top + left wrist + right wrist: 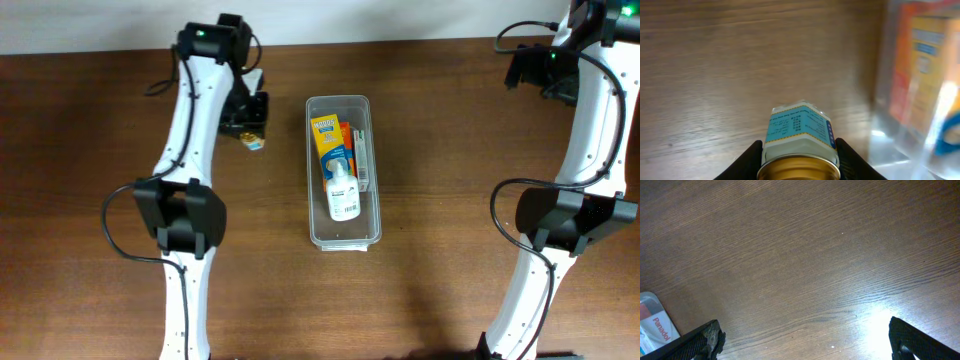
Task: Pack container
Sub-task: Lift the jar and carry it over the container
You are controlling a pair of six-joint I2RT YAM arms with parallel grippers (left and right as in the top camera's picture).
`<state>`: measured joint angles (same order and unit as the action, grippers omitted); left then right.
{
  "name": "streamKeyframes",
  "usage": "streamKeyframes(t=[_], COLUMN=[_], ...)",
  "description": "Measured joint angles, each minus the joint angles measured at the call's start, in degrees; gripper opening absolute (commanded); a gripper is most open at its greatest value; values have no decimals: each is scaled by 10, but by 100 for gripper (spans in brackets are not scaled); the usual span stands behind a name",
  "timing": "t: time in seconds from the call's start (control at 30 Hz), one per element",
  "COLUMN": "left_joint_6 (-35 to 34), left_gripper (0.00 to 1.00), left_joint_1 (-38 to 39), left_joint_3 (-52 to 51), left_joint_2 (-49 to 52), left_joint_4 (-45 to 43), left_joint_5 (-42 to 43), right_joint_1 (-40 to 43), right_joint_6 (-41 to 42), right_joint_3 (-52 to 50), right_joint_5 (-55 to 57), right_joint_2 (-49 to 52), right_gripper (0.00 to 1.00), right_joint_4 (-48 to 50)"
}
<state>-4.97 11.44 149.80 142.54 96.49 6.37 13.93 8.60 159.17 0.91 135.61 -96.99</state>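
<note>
Currently the left tool (800,156) is clamping a small blue-labelled jar (799,131) with a gold lid, low over the wooden surface (440,150) and near the container (345,236). The container is lying lengthwise at mid-surface. Inside it a white bottle (343,192) is resting against a yellow box (328,138), possibly beside an orange one. The right tool (804,330) is hovering with its fingers wide apart.

The brown wooden table (450,120) carries the clear container (344,238) (set mid-table) with a Panadol pack (655,325) inside.
</note>
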Motion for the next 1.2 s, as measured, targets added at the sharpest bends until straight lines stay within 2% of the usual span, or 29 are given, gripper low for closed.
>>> streamKeyframes(t=[0.2,0.57,0.9,1.2], left_joint_6=[0,0,0,0], left_gripper=[29,29,29,29], left_joint_1=[46,123,268,319], left_joint_3=[0,8,-7,-136], left_joint_2=[-56,-221,-234,-234], left_joint_4=[0,2,2,2], left_joint_5=[10,19,24,20], right_joint_1=[0,0,0,0], right_joint_6=[0,0,0,0], right_joint_3=[0,0,0,0], right_joint_5=[0,0,0,0], right_joint_2=[0,0,0,0], right_gripper=[98,98,98,98], right_joint_4=[0,0,0,0])
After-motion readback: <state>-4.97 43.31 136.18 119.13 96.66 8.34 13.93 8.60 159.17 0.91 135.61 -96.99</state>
